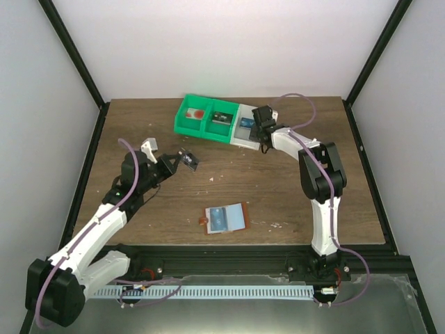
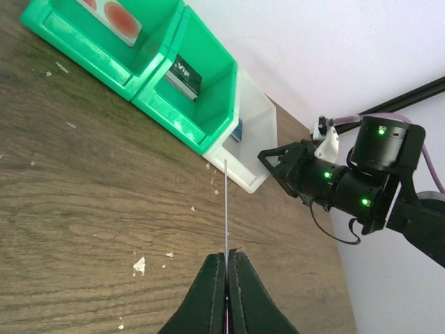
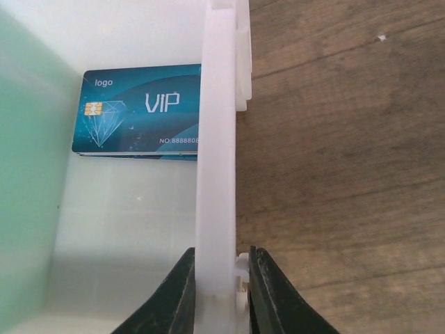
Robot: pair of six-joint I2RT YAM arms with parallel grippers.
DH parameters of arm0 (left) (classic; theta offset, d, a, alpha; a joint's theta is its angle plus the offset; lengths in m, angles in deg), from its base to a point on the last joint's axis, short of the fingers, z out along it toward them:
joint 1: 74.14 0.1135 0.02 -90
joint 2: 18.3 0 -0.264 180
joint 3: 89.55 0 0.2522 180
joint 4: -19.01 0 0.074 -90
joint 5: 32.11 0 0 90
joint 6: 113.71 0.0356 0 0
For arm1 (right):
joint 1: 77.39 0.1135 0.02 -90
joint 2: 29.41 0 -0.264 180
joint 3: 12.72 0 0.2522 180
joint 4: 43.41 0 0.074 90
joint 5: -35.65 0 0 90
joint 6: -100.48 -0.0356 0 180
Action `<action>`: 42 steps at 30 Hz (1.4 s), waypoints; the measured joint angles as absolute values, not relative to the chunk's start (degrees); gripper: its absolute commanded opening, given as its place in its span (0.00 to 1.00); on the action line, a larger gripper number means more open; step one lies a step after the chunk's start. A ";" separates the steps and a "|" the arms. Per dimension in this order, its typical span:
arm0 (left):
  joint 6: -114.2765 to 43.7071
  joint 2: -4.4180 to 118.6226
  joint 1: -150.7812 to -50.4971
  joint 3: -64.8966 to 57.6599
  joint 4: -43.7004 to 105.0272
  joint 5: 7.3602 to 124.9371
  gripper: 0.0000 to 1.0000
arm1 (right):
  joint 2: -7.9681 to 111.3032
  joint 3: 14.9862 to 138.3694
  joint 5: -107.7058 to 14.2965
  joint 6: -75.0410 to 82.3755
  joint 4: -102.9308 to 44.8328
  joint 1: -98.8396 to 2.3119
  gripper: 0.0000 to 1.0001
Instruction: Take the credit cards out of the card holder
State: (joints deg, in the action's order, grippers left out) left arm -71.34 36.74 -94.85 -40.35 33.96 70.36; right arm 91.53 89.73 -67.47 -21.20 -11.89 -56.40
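Observation:
The card holder point(image 1: 226, 218) lies open on the table in front of both arms, reddish-brown with a pale blue inside. My left gripper point(image 1: 186, 160) hangs above the table, shut on a thin credit card point(image 2: 227, 209) that shows edge-on between the pads in the left wrist view. At the back, my right gripper point(image 3: 219, 254) is shut on the side wall point(image 3: 217, 139) of the bin's white compartment point(image 1: 245, 139), one jaw inside and one outside. A blue VIP card point(image 3: 139, 111) lies flat in that compartment.
The green-and-white bin point(image 1: 182, 115) stands at the back centre. Its left compartment holds a red-dotted card point(image 2: 115, 15) and the middle one a dark VIP card point(image 2: 184, 78). The right arm point(image 2: 348, 188) reaches in beside the bin. White crumbs dot the wood.

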 measured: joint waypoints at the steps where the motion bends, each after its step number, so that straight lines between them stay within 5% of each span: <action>1: -71.28 36.74 -94.85 -40.35 34.11 70.20 0.00 | 91.10 89.12 -67.65 -21.20 -11.80 -56.09 0.08; 20: -71.32 38.95 -94.85 -41.42 31.05 66.62 0.00 | 78.18 73.44 -68.56 -29.20 -8.87 -44.92 0.13; 30: -72.04 48.24 -94.85 -44.89 16.60 63.23 0.00 | 76.34 68.72 -63.73 -33.96 -11.86 -43.76 0.36; 42: -70.99 61.73 -94.85 -40.32 1.96 60.81 0.00 | 60.47 57.53 -58.03 -33.68 -12.54 -43.50 0.79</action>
State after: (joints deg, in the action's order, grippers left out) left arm -70.99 61.73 -94.85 -40.32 1.96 60.81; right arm 60.47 57.53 -58.03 -33.68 -12.54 -43.50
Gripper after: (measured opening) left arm 0.018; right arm 0.698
